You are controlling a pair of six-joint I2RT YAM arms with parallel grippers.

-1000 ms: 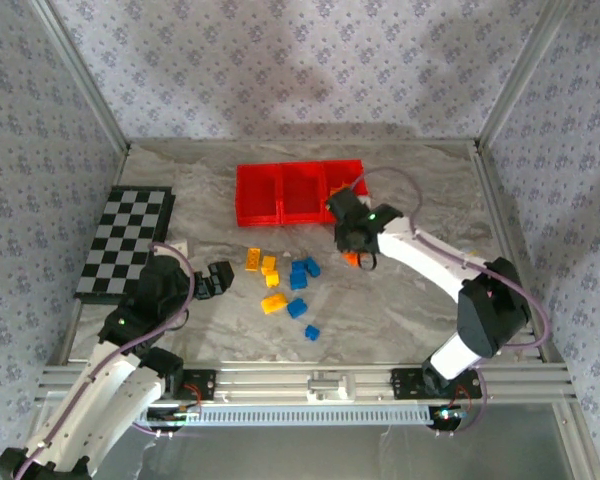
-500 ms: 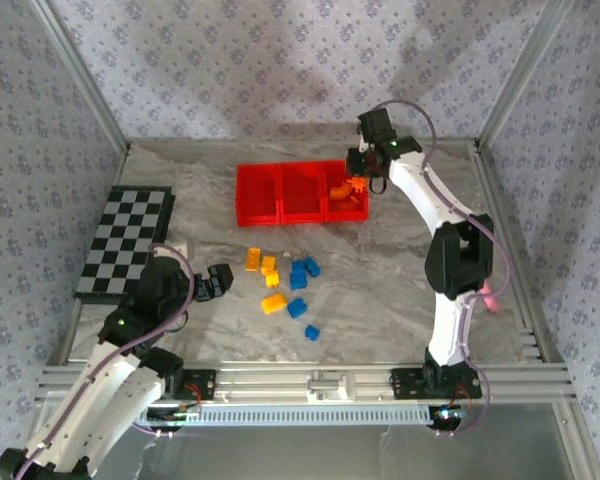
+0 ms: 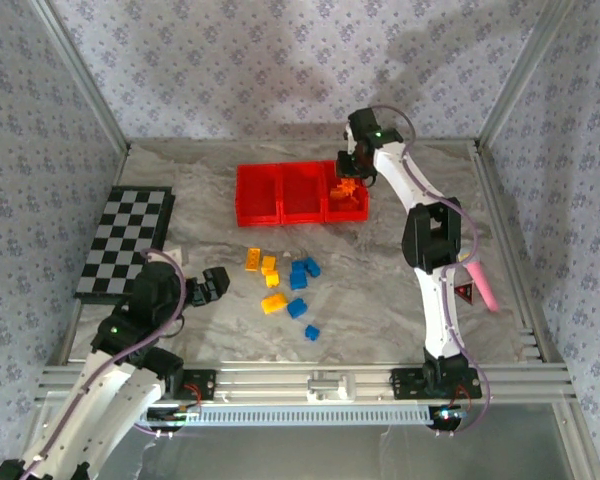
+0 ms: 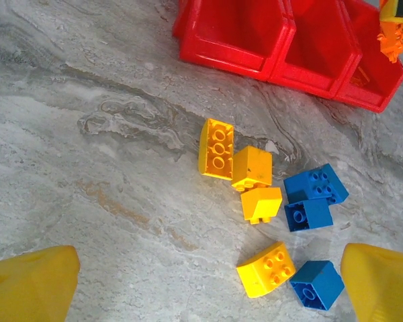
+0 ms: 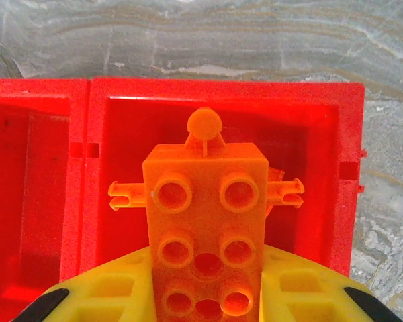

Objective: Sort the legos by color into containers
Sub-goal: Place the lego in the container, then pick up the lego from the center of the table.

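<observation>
While right tool [image 3: 348, 170] clamps orange brick [image 5: 205, 201], seemingly over end bin [image 5: 221, 87], left tool [image 3: 213, 283] gapes; legos [image 4: 255, 168] scattered

The orange brick [image 5: 205, 221] is cut off by the lower edge.

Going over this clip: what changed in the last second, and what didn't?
The right gripper carried the orange brick from above the table, near the yellow and blue bricks, back to above the rightmost red bin; it still grips the brick. The left gripper stays open left of those bricks, barely shifted. The loose bricks have not moved.
</observation>
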